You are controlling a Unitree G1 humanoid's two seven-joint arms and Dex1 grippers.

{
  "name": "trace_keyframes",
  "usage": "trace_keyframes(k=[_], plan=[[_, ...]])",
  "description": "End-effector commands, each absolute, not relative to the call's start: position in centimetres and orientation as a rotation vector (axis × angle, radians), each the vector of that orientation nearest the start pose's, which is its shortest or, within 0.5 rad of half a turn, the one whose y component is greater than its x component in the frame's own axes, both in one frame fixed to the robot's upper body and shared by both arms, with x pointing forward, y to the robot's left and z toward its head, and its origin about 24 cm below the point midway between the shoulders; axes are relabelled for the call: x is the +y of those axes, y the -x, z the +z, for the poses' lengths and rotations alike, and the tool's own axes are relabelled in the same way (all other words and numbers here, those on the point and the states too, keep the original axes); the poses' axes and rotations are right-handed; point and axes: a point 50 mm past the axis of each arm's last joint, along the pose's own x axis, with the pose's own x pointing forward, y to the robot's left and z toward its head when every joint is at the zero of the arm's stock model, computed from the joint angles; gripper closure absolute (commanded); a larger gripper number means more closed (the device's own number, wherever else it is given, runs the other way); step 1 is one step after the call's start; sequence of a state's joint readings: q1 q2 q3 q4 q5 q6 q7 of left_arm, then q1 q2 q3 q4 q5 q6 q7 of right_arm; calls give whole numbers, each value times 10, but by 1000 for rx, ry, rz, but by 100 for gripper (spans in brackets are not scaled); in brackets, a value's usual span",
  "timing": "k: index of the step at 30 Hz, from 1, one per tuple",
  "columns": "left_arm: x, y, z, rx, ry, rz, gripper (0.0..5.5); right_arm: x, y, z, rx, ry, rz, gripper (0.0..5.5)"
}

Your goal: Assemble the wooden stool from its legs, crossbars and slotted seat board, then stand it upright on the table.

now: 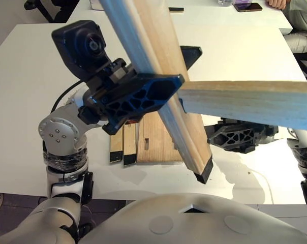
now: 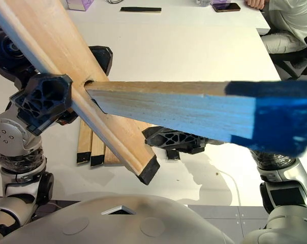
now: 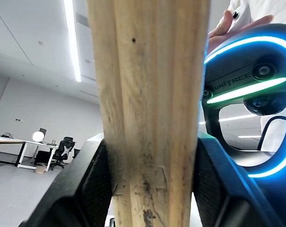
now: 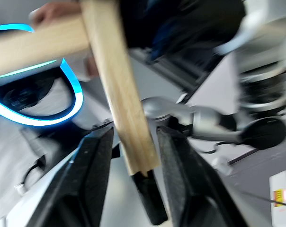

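Stiff and probably light, the wooden leg hangs tilted above the front edge of the desk, clamped mid-length by the left tool, sensibly close to the crossbar joint; whether the right tool grips anything, I cannot tell.

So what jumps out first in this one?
A long wooden leg slants across the middle, clamped in the left gripper. A second wooden bar runs in level from the right, its end meeting the leg beside that gripper. More wooden pieces lie flat on the white table beneath.
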State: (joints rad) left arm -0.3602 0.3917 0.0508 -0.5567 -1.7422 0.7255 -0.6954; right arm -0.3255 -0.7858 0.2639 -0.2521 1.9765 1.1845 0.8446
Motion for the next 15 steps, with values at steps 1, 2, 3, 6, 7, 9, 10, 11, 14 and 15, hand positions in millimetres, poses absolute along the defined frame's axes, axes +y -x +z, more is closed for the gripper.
trace_keyframes(k=[1, 2, 3, 6, 7, 9, 10, 11, 14, 15], plan=[[117, -190, 240, -330, 897, -1781, 338, -133, -194, 159, 764, -1145, 1834, 344], [118, -190, 240, -337, 898, -1768, 339, -136, -195, 159, 769, -1148, 1823, 344], [120, -190, 240, -345, 892, -1750, 339, -139, -194, 157, 777, -1147, 1794, 344], [135, -199, 239, -369, 813, -1639, 339, -151, -197, 149, 769, -1148, 1656, 344], [143, -202, 239, -376, 773, -1589, 339, -154, -199, 147, 755, -1147, 1607, 344], [159, -209, 238, -372, 644, -1479, 339, -162, -203, 145, 711, -1139, 1507, 344], [167, -212, 237, -361, 581, -1433, 339, -164, -204, 145, 684, -1133, 1467, 344], [175, -213, 236, -339, 506, -1388, 339, -167, -204, 145, 656, -1127, 1430, 344], [189, -213, 233, -258, 360, -1305, 339, -172, -199, 144, 613, -1105, 1347, 344], [190, -212, 229, -228, 316, -1276, 339, -173, -197, 144, 598, -1097, 1323, 344]])
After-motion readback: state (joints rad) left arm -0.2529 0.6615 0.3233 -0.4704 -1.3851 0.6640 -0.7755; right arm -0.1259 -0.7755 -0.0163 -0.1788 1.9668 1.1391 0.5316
